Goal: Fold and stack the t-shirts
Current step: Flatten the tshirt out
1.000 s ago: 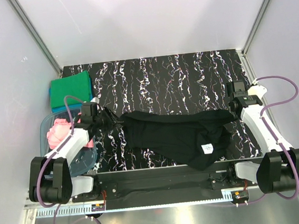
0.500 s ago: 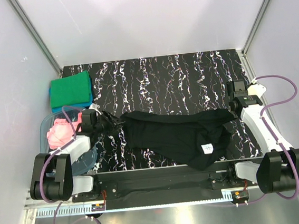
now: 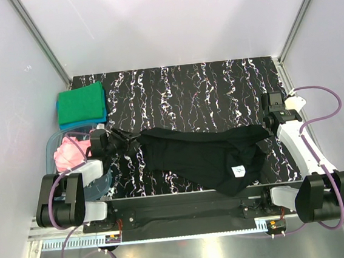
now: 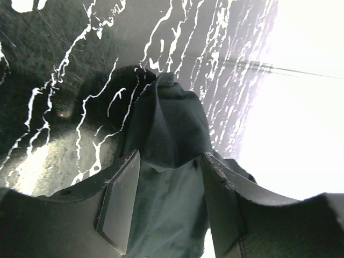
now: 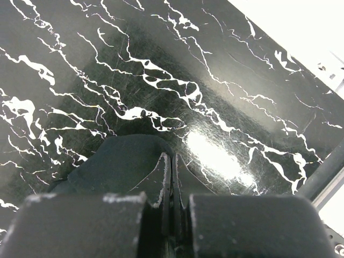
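Over the last sec. my left arm has drawn back toward its base, wrist now lower and closer in over the tub (image 3: 50, 147). The black shirt (image 3: 205, 153) hasn't shifted at all. The left gripper (image 4: 171, 156) has eased a touch wider. It stands approx. half open w/ the shirt's left end bunched btwn the pads, cloth touching both. I can't tell if it's biting or just loose around it. The right gripper (image 5: 171, 157) hasn't budged. It's shut hard, shirt's corner heaped right up to its tips, nipped as far as I can judge.

The shirt lies strung across the near half of the table (image 3: 186, 91) btwn the two grippers, rumpled, label side up (no clean rectangle yet). I read this as the stretch-out ending and the left side letting go, so folding proper hasn't begun.

Green shirt (image 3: 82, 103) sits folded on the blue shirt (image 3: 68, 124) at far left. Pink shirt (image 3: 69, 154) waits crumpled in the tub.
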You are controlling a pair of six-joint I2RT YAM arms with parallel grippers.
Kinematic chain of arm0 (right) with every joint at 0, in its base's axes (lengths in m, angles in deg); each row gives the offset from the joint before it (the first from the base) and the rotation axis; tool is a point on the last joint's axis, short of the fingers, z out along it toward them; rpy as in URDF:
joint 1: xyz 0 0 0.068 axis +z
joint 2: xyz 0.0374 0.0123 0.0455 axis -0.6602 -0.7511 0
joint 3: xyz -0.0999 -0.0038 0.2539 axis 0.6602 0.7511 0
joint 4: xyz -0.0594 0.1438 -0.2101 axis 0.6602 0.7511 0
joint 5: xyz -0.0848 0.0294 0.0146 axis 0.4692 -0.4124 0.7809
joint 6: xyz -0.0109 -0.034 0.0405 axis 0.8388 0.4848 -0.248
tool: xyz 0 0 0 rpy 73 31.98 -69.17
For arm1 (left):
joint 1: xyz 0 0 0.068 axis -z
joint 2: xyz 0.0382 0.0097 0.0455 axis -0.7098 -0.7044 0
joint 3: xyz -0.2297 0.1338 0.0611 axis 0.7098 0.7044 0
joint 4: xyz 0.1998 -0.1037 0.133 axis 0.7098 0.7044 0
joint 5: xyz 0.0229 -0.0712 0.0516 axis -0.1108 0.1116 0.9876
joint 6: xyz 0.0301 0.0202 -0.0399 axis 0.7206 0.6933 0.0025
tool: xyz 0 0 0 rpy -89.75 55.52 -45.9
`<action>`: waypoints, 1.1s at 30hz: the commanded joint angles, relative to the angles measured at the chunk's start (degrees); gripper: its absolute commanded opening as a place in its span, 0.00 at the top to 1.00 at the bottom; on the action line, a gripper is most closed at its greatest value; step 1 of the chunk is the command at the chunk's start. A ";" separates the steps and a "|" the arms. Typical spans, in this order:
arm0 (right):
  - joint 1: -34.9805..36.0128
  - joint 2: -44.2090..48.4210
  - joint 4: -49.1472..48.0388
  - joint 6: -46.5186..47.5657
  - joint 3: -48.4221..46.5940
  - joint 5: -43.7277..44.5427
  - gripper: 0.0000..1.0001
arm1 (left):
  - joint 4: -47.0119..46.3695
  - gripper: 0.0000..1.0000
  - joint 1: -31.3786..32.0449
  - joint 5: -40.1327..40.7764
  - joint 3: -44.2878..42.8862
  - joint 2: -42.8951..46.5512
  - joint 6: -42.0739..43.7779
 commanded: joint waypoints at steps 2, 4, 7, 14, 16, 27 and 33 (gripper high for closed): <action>-0.14 0.53 -1.32 0.50 -0.38 0.37 1.00 | -5.29 0.46 -0.39 -2.02 0.07 0.92 -2.14; -0.14 0.53 -1.32 0.42 -0.38 0.54 1.00 | -4.84 0.46 -0.48 -1.93 0.41 1.45 -1.87; -0.22 0.27 -0.88 0.33 -0.72 1.15 1.00 | -3.00 0.46 -0.65 -1.76 0.51 3.56 -0.82; -0.22 0.09 -0.44 0.15 -1.17 1.51 1.00 | 4.57 0.48 -2.67 1.67 0.94 9.10 -0.63; -0.22 0.44 -0.62 0.24 -0.91 1.42 1.00 | 3.17 0.48 -3.20 1.06 1.30 8.23 -1.69; -0.14 0.79 -1.14 0.06 -0.82 0.02 1.00 | -4.22 0.49 -2.50 -0.35 3.23 0.06 -5.39; -0.14 0.27 -1.50 -0.03 -0.73 -0.25 1.00 | -2.93 0.52 -1.36 1.14 2.10 -3.65 -5.83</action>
